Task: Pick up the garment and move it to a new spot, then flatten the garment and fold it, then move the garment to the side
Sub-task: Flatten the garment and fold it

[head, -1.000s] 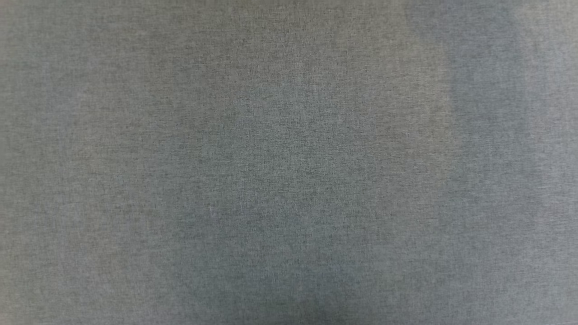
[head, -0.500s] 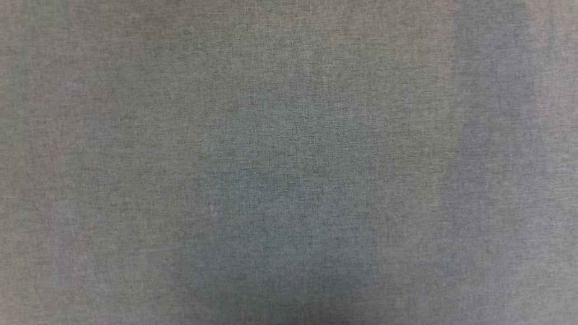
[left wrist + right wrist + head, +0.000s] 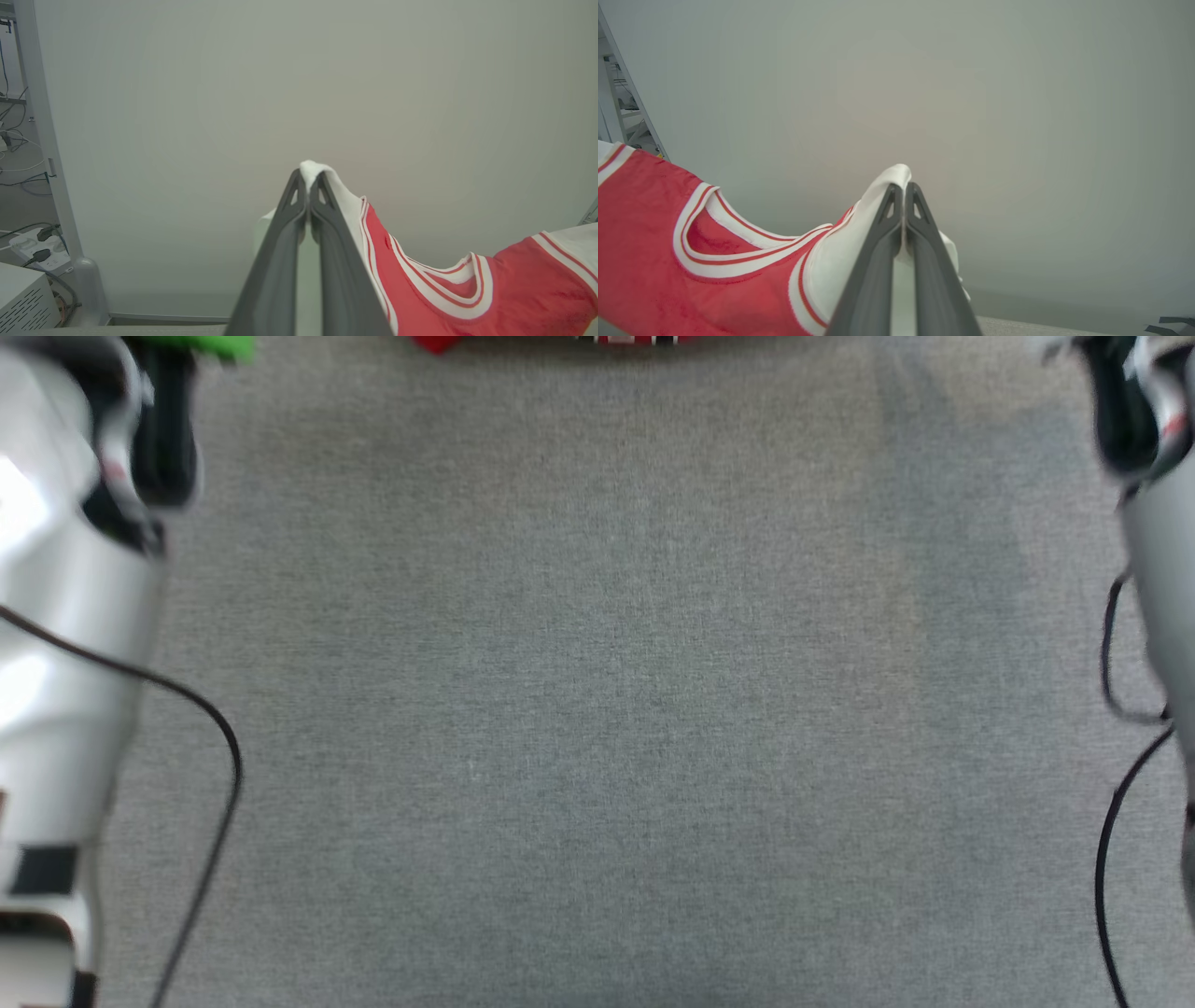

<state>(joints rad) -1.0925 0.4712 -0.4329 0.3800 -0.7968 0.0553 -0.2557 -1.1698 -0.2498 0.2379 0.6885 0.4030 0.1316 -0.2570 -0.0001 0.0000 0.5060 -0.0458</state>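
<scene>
The wrist views tell the grips. The left gripper (image 3: pixel 308 179), at the centre of its frame, is clamped on a white sleeve of the garment (image 3: pixel 420 289). The right gripper (image 3: pixel 903 189) is likewise clamped on a white sleeve. The red body with its striped neckline sags off to the lower right in the left wrist view and to the lower left in the right wrist view, with a pale wall (image 3: pixel 327 70) behind. The head view tells the layout: grey cloth (image 3: pixel 597 709), the left forearm (image 3: pixel 65 616) at the left edge, the right forearm (image 3: pixel 1162 597) at the right edge, and a red sliver of the garment at the top edge. Half a second earlier that view held grey cloth alone — the forearms and the garment have come into view, while the camera has stayed roughly still.
</scene>
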